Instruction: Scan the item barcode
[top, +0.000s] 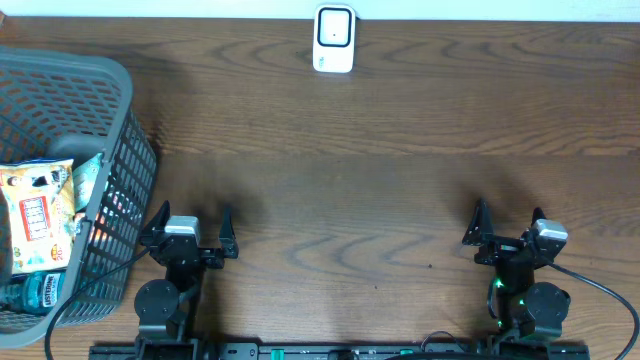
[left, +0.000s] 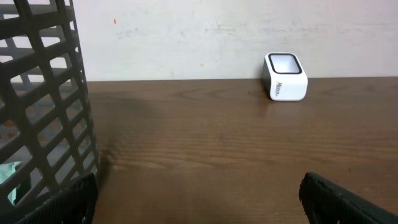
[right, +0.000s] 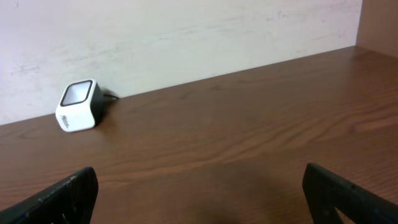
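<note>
Resting at the near edge of the dark brown wooden table, both arms have their jaws spread wide with nothing between them. The left gripper stands just beside the grey plastic lattice basket, which takes up the table's left side. The right gripper is well apart from it, on the right. Inside the basket lies an orange-and-white printed snack packet, with a teal packet touching its far corner. The small white box-shaped barcode scanner, its window framed in black, stands at the middle of the far edge, close to the pale wall and well apart from both grippers.
</note>
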